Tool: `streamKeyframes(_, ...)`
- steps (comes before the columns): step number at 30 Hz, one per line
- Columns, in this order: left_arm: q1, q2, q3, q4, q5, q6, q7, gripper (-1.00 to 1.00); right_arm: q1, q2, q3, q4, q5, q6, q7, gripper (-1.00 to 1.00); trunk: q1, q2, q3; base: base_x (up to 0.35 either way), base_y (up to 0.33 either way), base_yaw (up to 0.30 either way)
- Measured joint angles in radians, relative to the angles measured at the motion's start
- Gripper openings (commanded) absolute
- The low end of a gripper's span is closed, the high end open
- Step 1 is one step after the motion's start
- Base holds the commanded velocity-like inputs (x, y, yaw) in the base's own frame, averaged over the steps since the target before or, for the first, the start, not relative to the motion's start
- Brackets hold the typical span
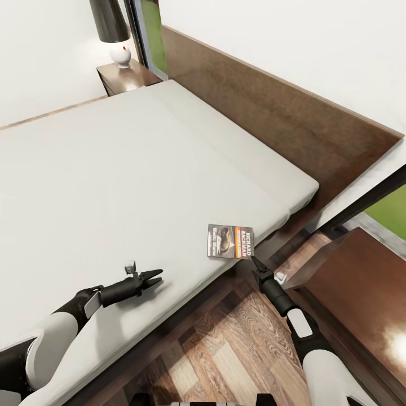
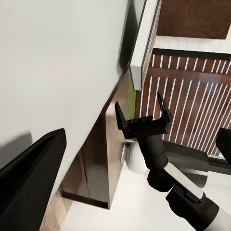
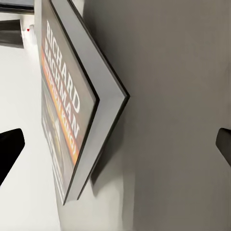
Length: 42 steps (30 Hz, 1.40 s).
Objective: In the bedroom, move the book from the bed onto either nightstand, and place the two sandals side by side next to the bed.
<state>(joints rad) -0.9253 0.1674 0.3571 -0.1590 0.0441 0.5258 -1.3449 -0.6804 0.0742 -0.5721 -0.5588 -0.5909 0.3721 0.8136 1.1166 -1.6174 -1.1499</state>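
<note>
- Both arms: white shell segs w/ black joints, black forearm/wrist sections.
- Left arm (image 1: pixel 53 332): white upper seg, black elbow, small light-grey panel on wrist, small grey knob on top near gripper.
- left gripper (image 1: pixel 153 278): black, 2 pointed fingers.
- Right arm (image 1: pixel 304 332): same scheme, white inset panel on black forearm.
- right gripper (image 2: pixel 143 111): black, flat prongs on boxy base, ribbed cyl wrist.

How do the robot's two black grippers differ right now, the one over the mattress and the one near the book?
The left gripper hovers over the pale grey-white mattress, far from the dark orange-banded paperback book. The right gripper points at that book's corner from beside the bed. The right's jaws stand open; the left's look spread too. Both are black and hold nothing.
</note>
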Motion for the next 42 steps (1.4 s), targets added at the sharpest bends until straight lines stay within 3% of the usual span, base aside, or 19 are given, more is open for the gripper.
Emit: streamKeyframes(42,0.000,-0.001,0.004,0.001,0.003,-0.006,-0.009,1.00,0.000,0.000,-0.001,-0.001,-0.001,0.001,0.000,1.00,0.000,0.000,-0.003,0.000,0.000,0.032)
